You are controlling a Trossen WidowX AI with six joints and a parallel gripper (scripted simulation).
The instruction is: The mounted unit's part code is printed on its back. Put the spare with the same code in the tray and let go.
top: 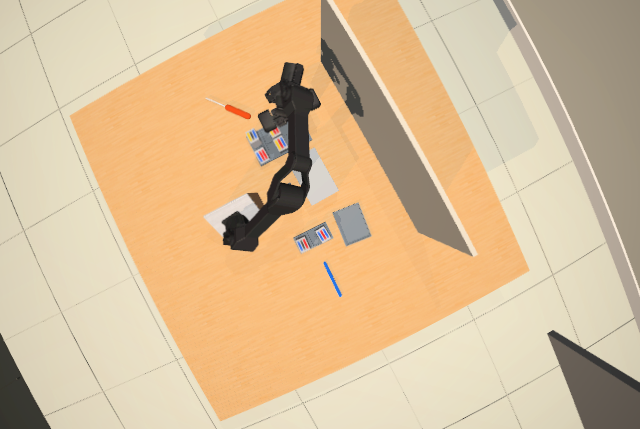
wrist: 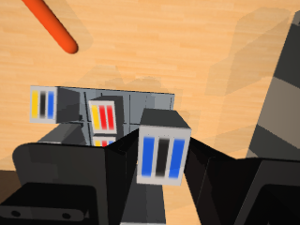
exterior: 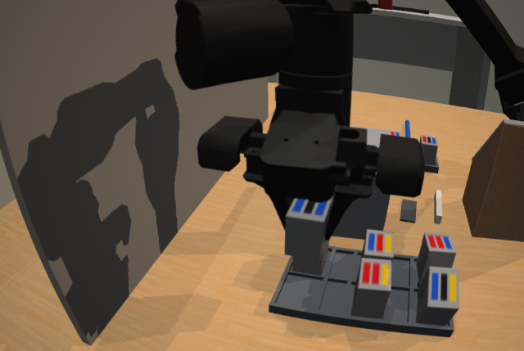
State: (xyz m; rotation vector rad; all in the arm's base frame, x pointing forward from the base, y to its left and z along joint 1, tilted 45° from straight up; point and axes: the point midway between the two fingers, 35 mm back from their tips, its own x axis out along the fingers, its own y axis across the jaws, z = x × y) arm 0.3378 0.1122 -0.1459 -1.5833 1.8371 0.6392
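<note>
For you, operator, the worktop (top: 170, 279) (exterior: 203, 296) (wrist: 187, 42), itemised. End effector (top: 289, 111) (exterior: 306, 228) (wrist: 158, 133): closed on one spare (exterior: 306, 228) (wrist: 164, 157), coded blue, black, blue, held upright above the large rack (top: 270, 147) (exterior: 295, 292) (wrist: 165, 100), at the end nearer the wall. Large rack: a divided base, in which you have red-red-yellow (exterior: 372, 288) (wrist: 103, 117), blue-black-yellow (exterior: 440, 296) (wrist: 44, 104), blue-red-yellow (exterior: 378, 243) and red-red-blue (exterior: 438, 249), all standing. Tray (top: 352, 223): grey, flat, well apart from the held spare; you have none of the spares in it. Grey box (top: 321, 176) (exterior: 363, 220): pale top, partly under the arm, standing between large rack and tray, in your straight line across. Wall (top: 392, 119) (exterior: 84, 25) (wrist: 281, 98): one tall upright panel along the side, near the end effector and bearing the arm's shadow. Small rack (top: 312, 237) (exterior: 432, 168): two striped units, just beside the tray. Blue stick (top: 332, 279) (exterior: 407, 128): lying near the small rack. Screwdriver (top: 237, 111) (wrist: 53, 25): orange handle, near the large rack. Brown-sided stand (top: 216, 216) (exterior: 486, 195): by the arm's base. Small dark block (exterior: 408, 210) and pale bar (exterior: 438, 206): between stand and grey box. The mounted unit's back code you cannot read here.
</note>
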